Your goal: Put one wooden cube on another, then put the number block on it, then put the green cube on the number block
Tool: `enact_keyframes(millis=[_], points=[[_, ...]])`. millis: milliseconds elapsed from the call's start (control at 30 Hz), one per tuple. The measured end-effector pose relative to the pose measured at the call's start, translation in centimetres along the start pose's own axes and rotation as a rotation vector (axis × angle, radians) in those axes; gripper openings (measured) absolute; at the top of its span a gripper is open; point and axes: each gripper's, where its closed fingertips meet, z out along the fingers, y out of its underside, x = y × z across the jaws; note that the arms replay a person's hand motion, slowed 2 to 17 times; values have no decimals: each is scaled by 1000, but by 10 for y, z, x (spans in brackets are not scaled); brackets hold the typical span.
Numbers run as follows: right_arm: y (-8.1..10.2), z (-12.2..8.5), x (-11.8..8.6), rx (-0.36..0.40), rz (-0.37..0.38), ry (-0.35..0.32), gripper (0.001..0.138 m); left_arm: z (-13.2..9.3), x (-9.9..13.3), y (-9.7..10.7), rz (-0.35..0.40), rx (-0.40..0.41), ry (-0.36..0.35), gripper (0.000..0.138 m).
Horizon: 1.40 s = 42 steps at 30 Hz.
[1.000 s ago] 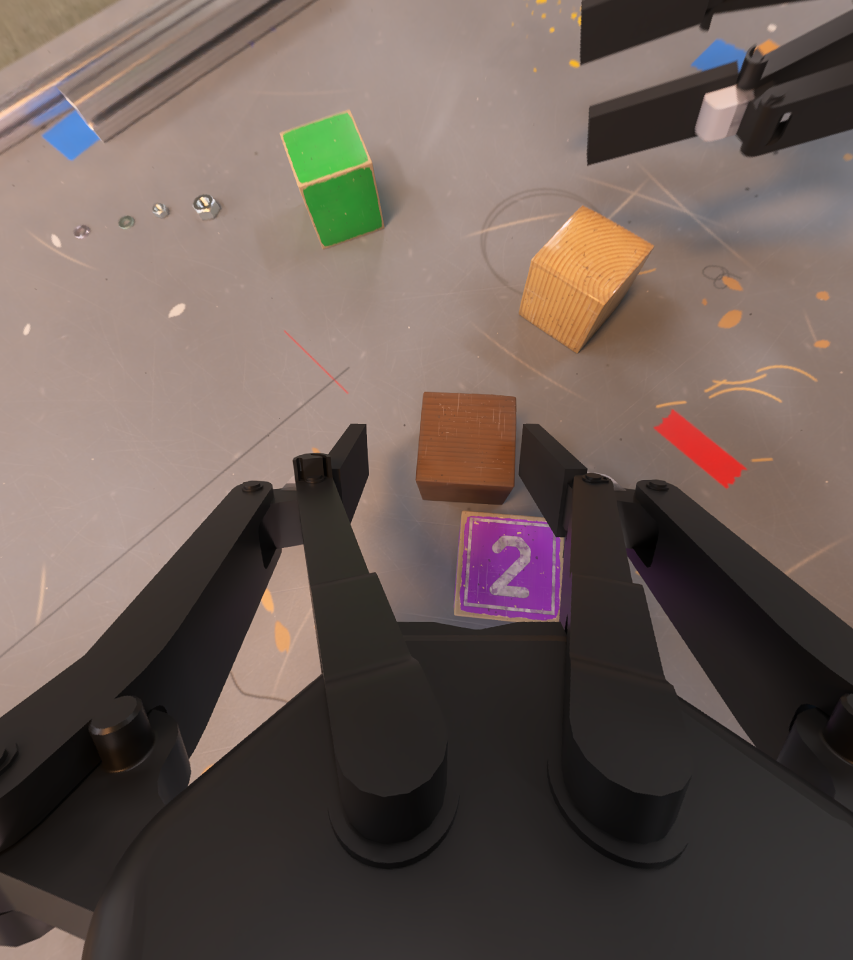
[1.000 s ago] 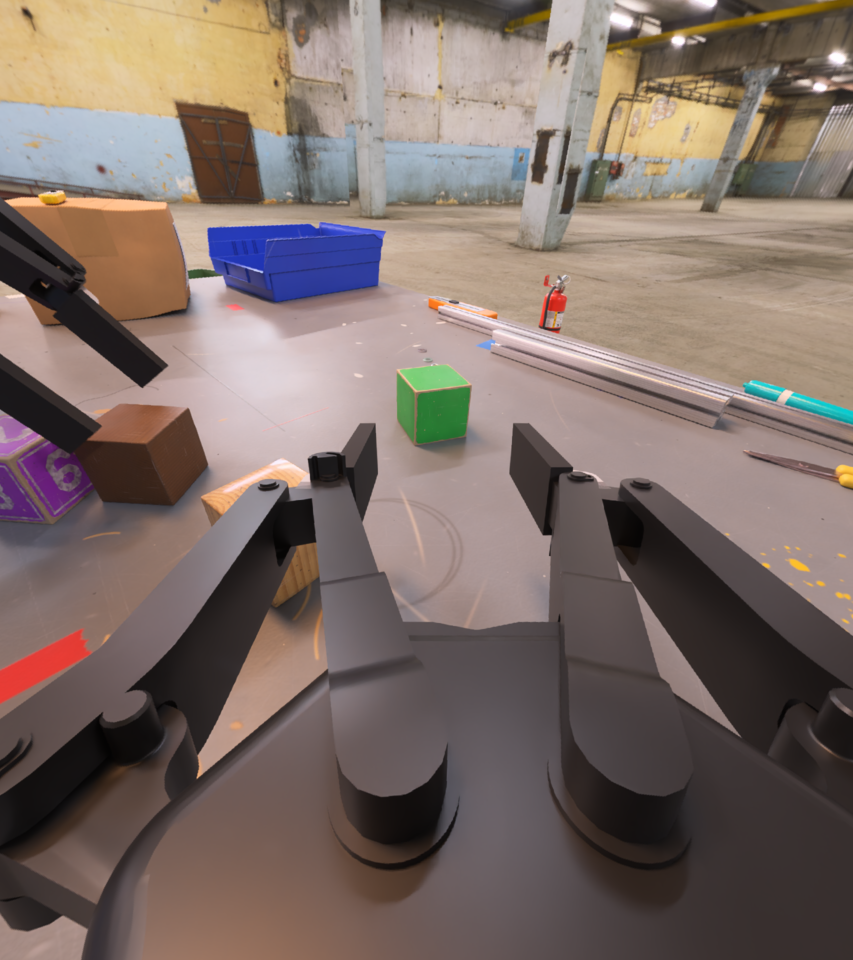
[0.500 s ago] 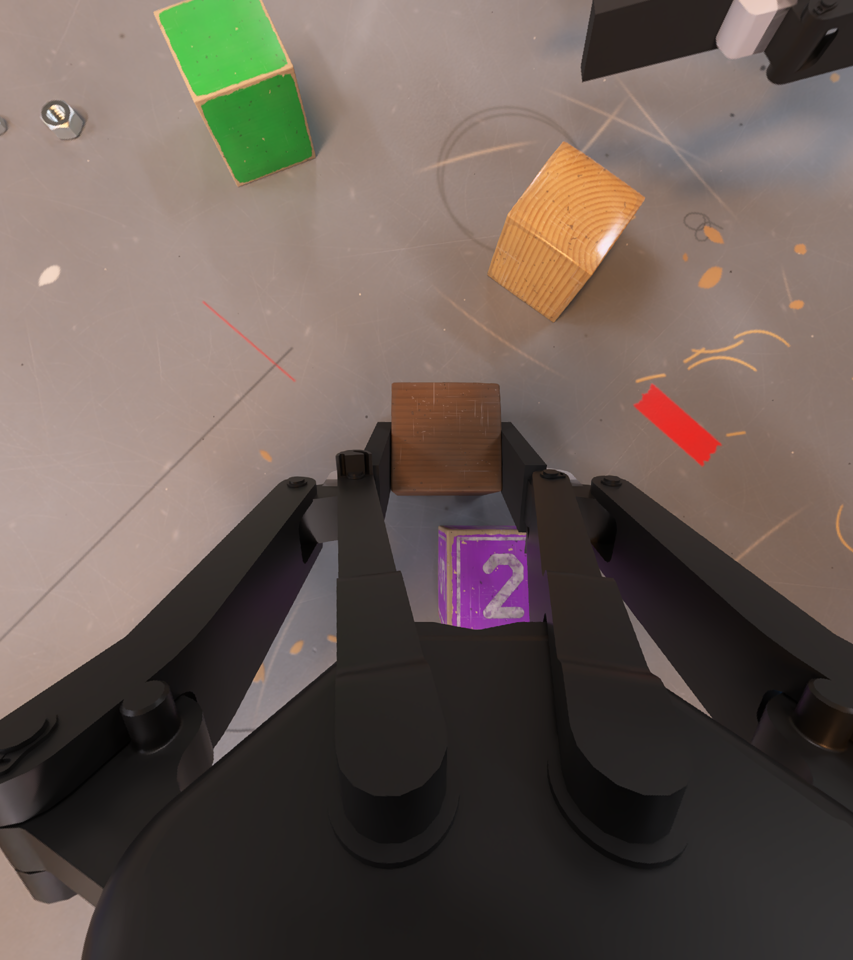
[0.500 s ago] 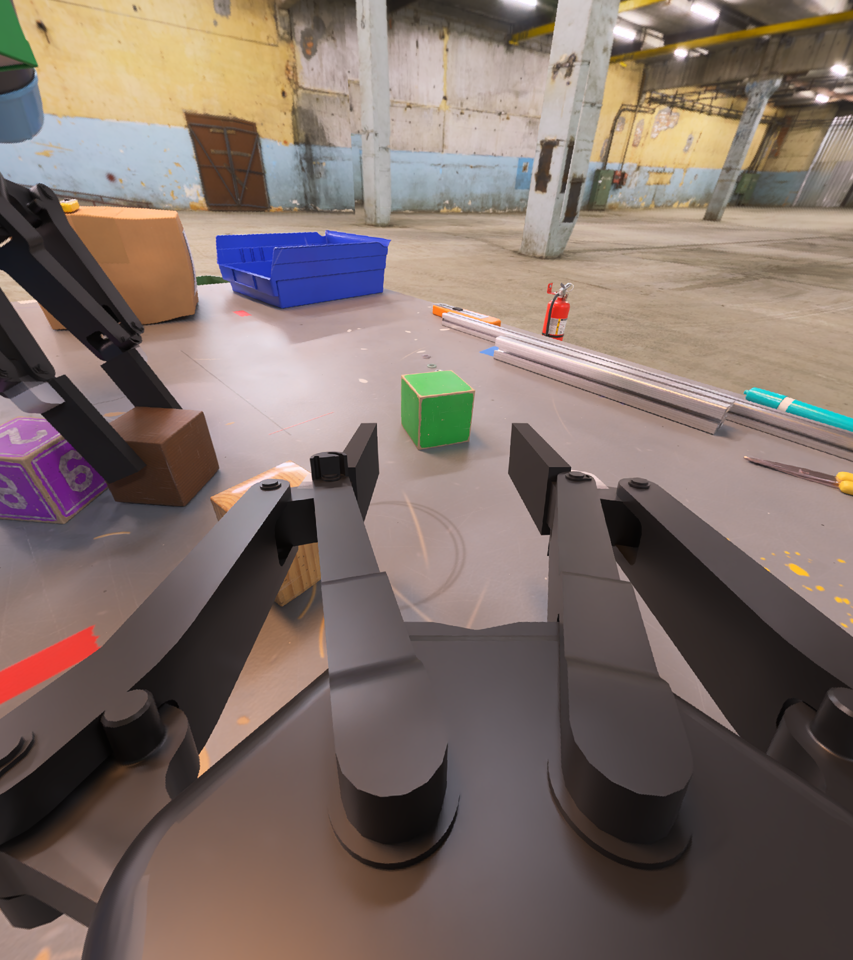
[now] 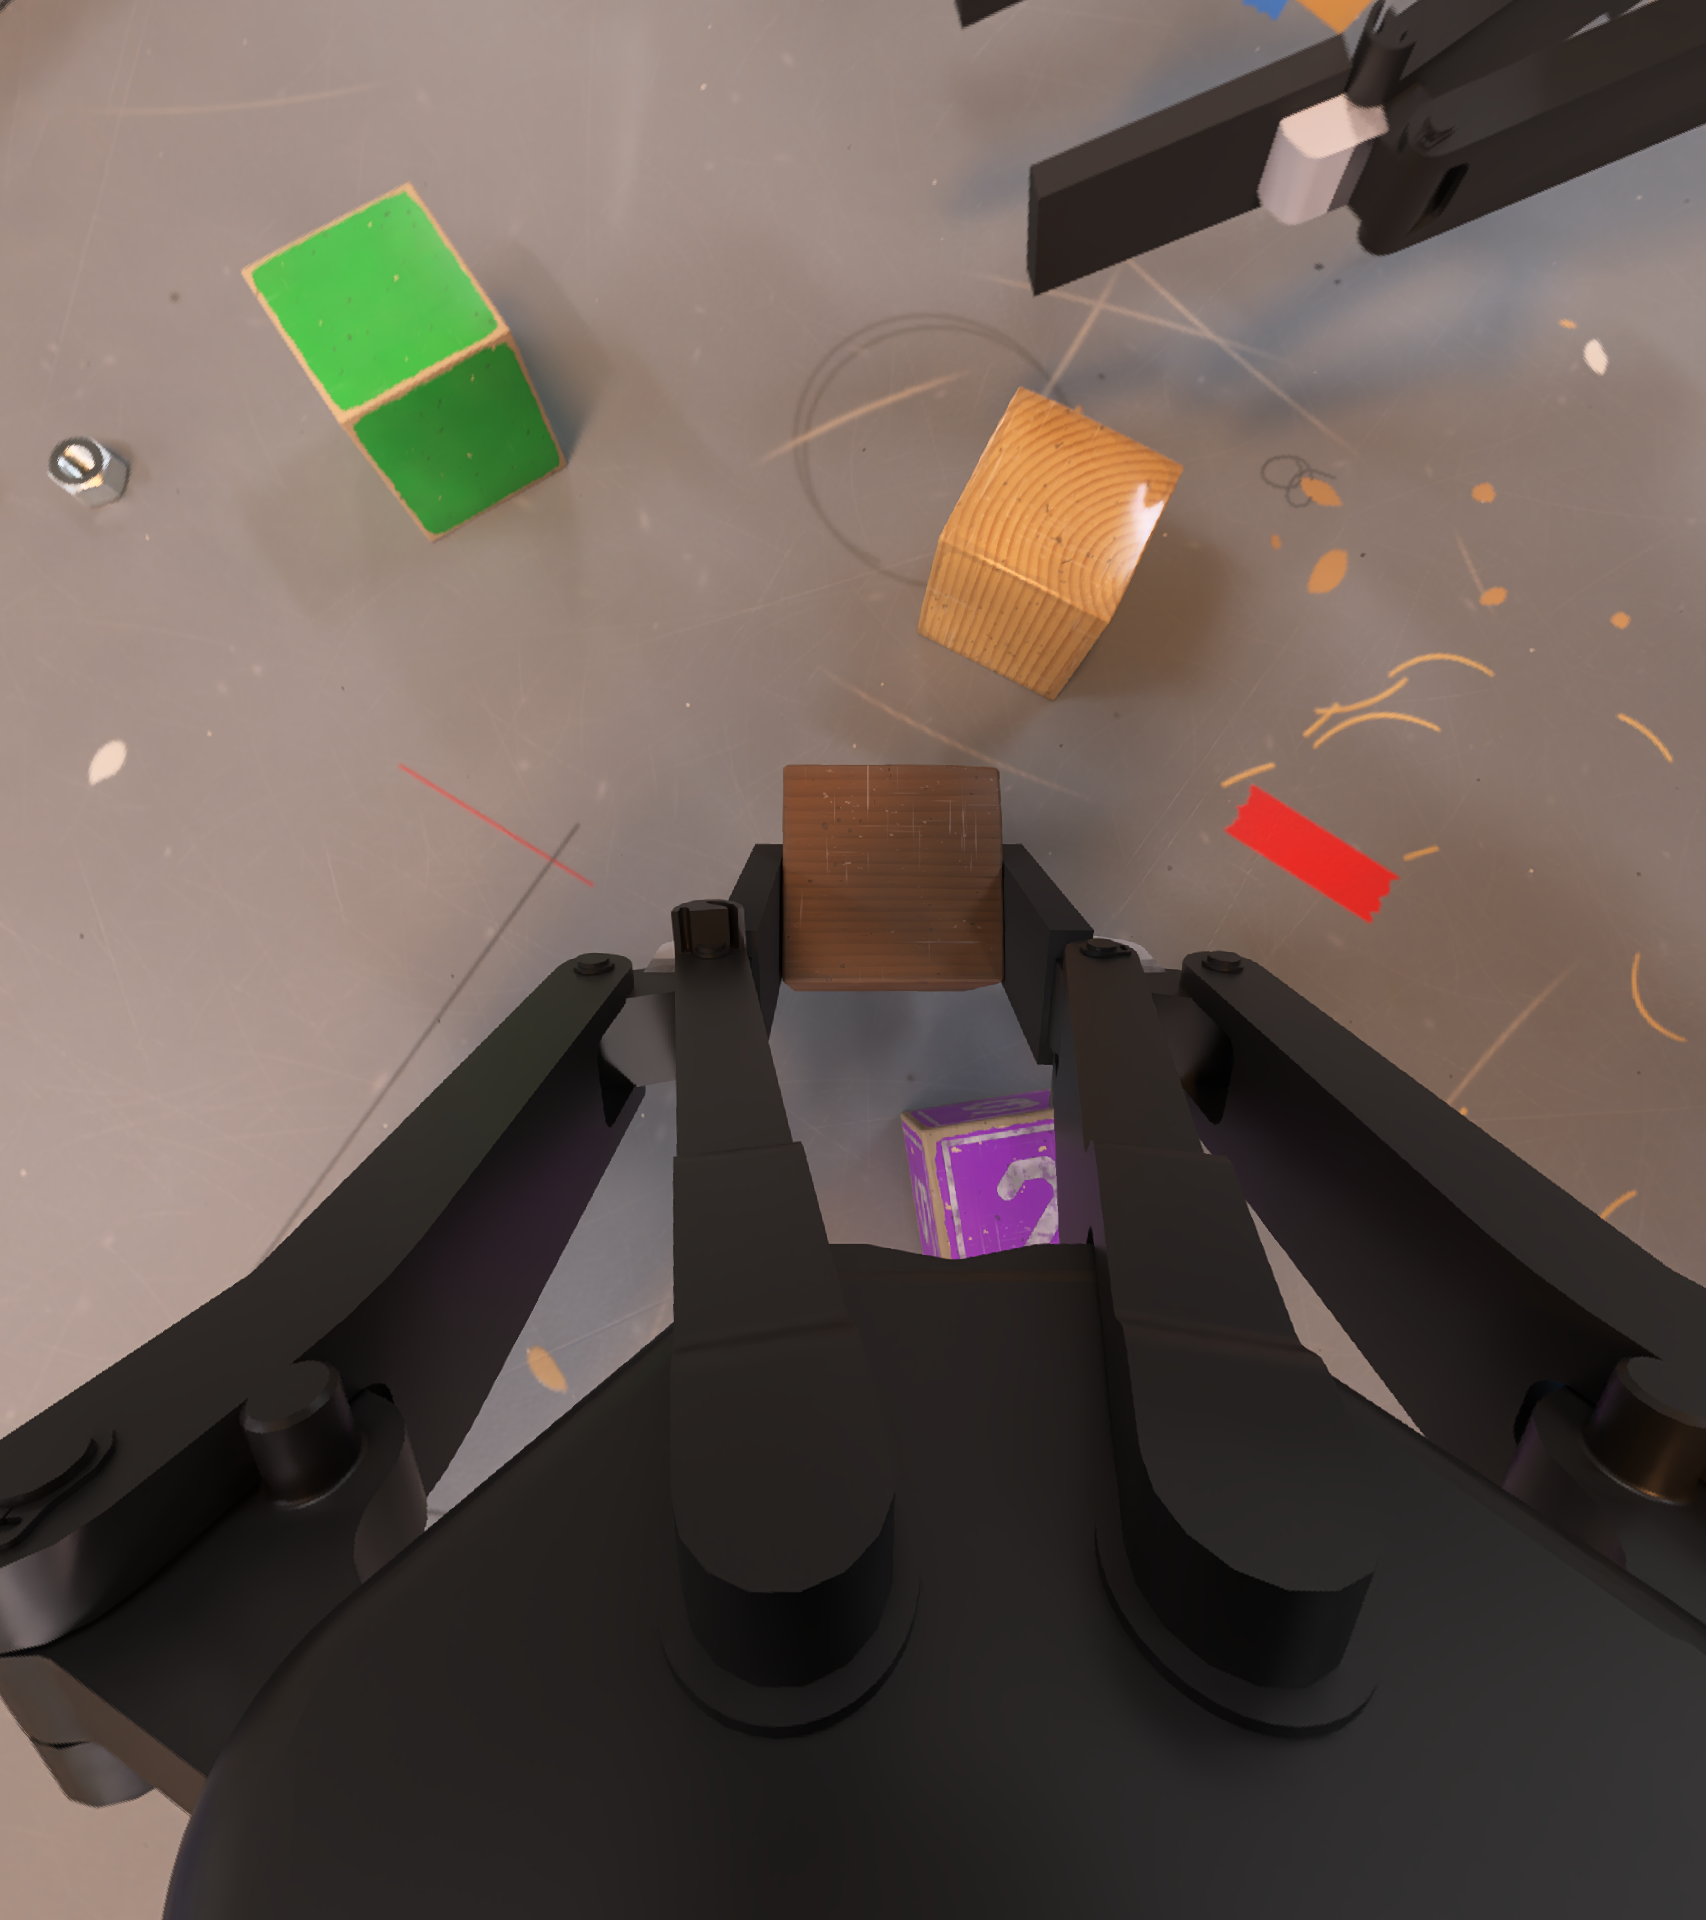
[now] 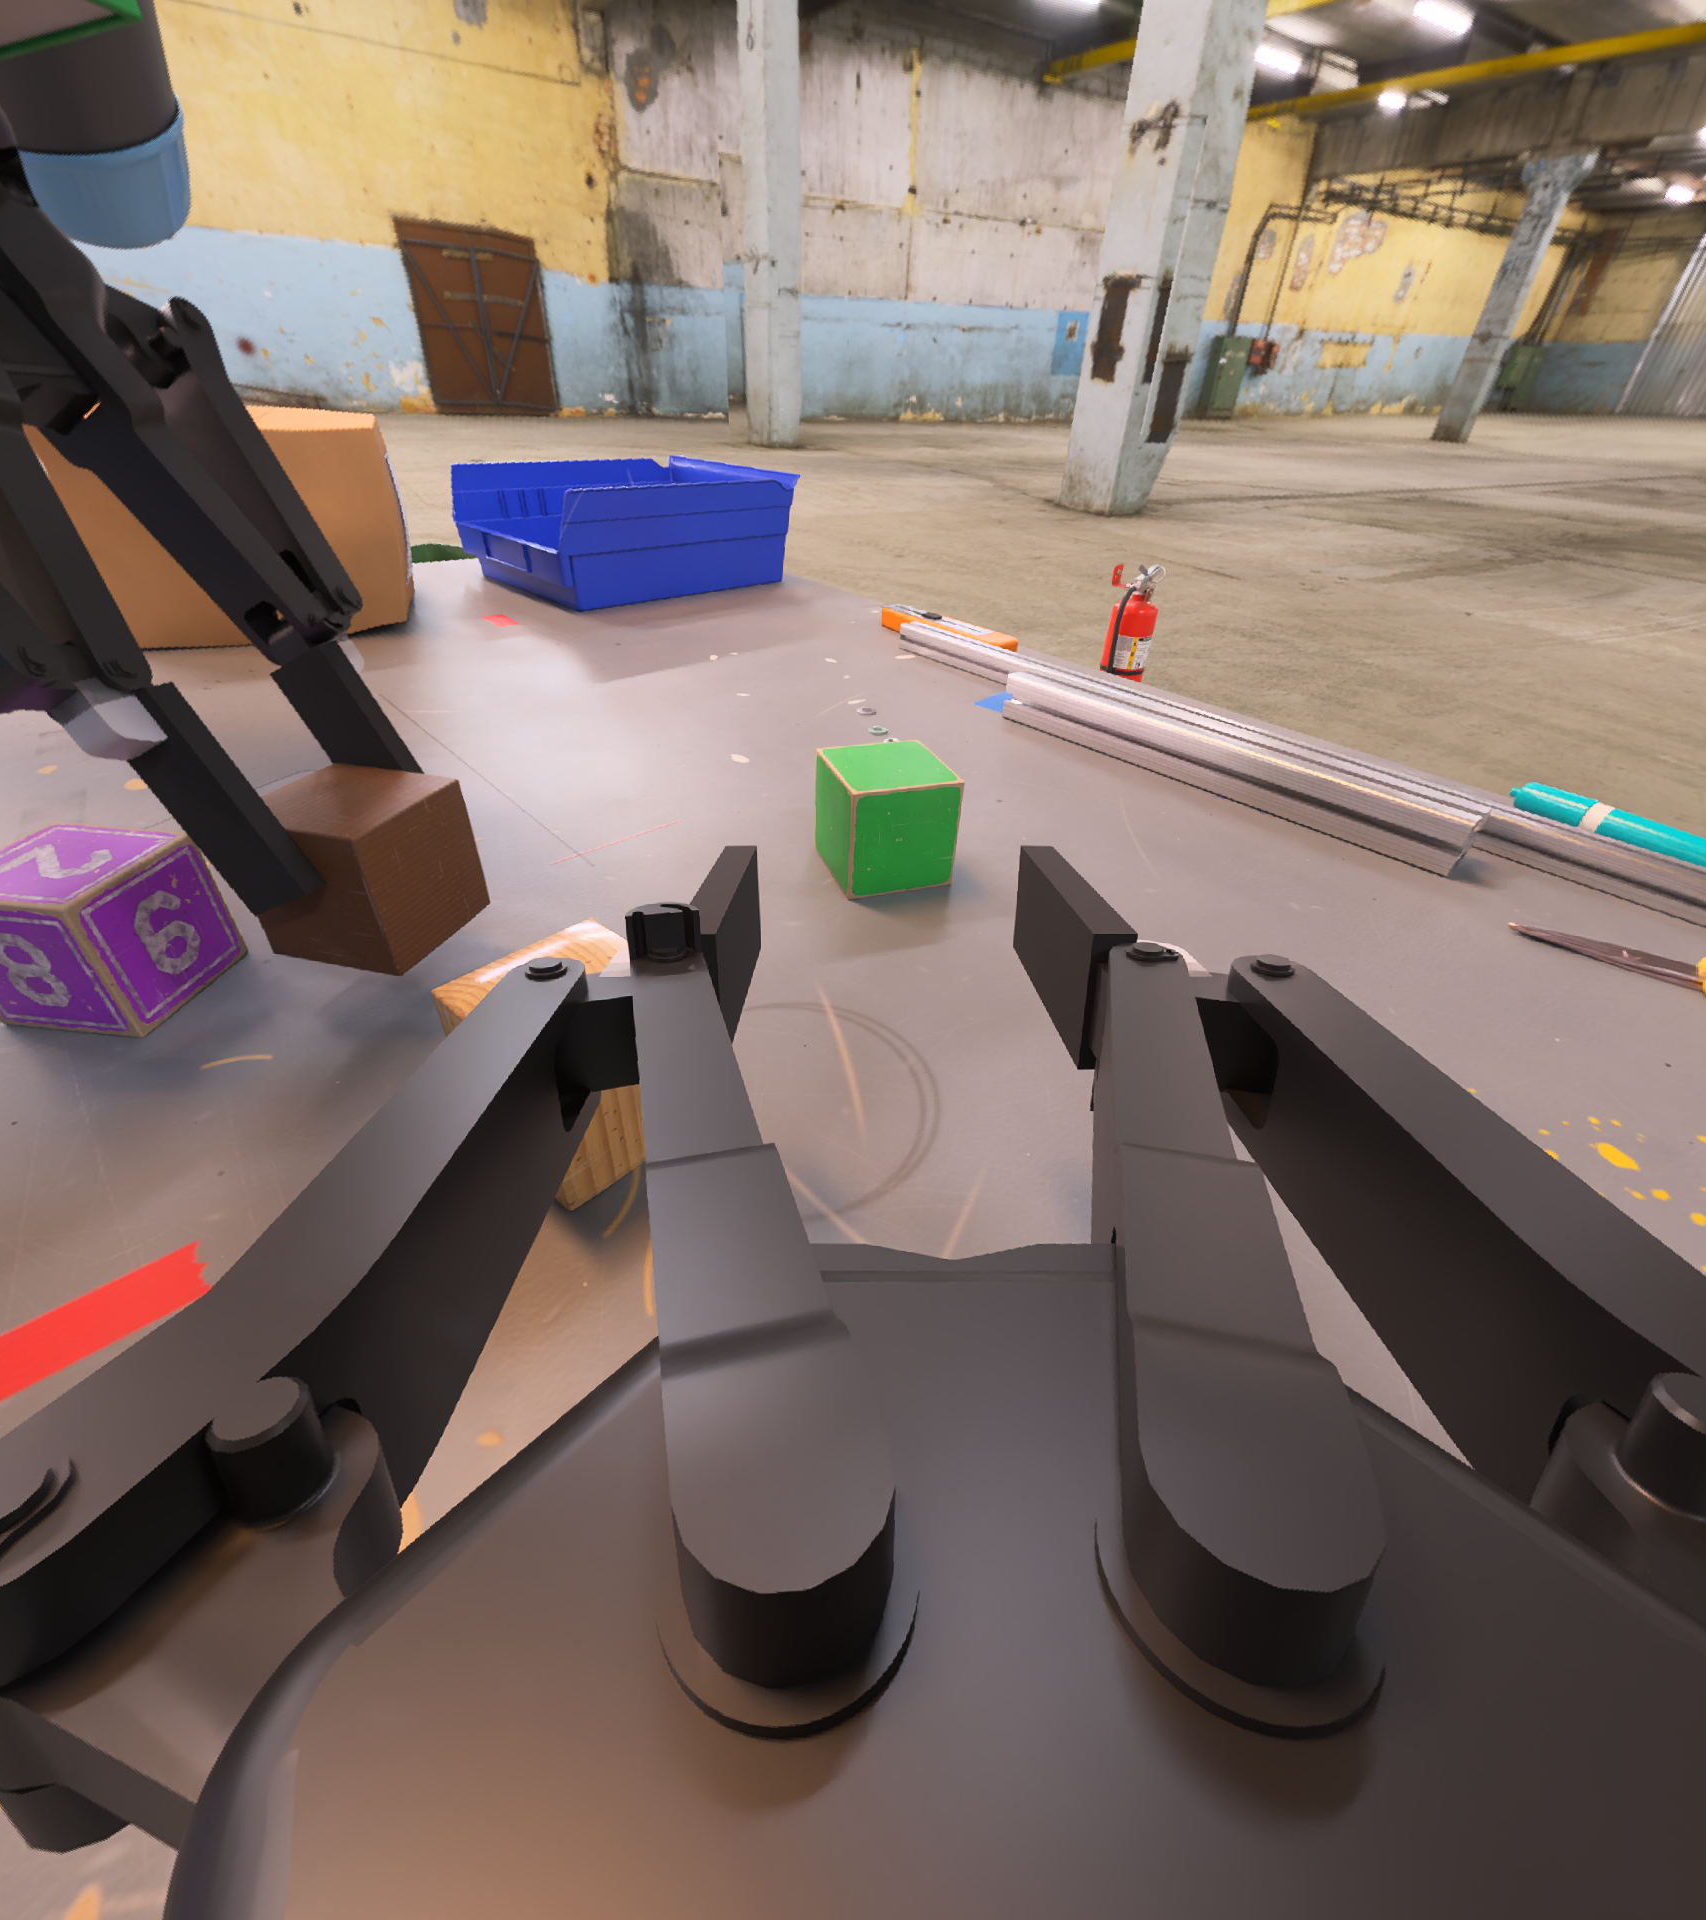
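My left gripper [image 5: 893,914] is shut on the dark brown wooden cube [image 5: 890,875] and holds it a little above the table; it also shows in the right wrist view [image 6: 381,868]. The light wooden cube [image 5: 1046,540] lies on the table beyond it, partly hidden behind my right gripper's linkage in the right wrist view [image 6: 558,982]. The purple number block [image 5: 984,1174] sits under my left gripper, also seen in the right wrist view [image 6: 80,930]. The green cube [image 5: 402,358] stands far left, and in the right wrist view [image 6: 888,819]. My right gripper [image 6: 885,940] is open and empty.
A blue bin [image 6: 625,530] and a cardboard box [image 6: 309,520] stand at the back. Metal rails [image 6: 1244,769], a teal marker [image 6: 1649,833] and yellow-handled scissors [image 6: 1701,977] lie to the right. Nuts [image 5: 88,473] lie left of the green cube. Red tape [image 5: 1311,852] marks the table.
My left gripper came down over the dark brown cube, shut on it, and has now raised it off the table. The right gripper has stayed open and nearly still.
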Motion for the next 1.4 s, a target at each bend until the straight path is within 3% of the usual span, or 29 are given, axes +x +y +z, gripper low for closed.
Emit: enact_keyframes(millis=[433,833,1400], points=[[2,3,-3,-14,-15,-14,66,-10,-4,-29,160,12,11,52],[0,1,-2,-10,-39,-3,65,-16,8,-58,286,85,96,52],[-1,1,1,-9,-40,3,64,-12,28,-83,361,126,155,52]])
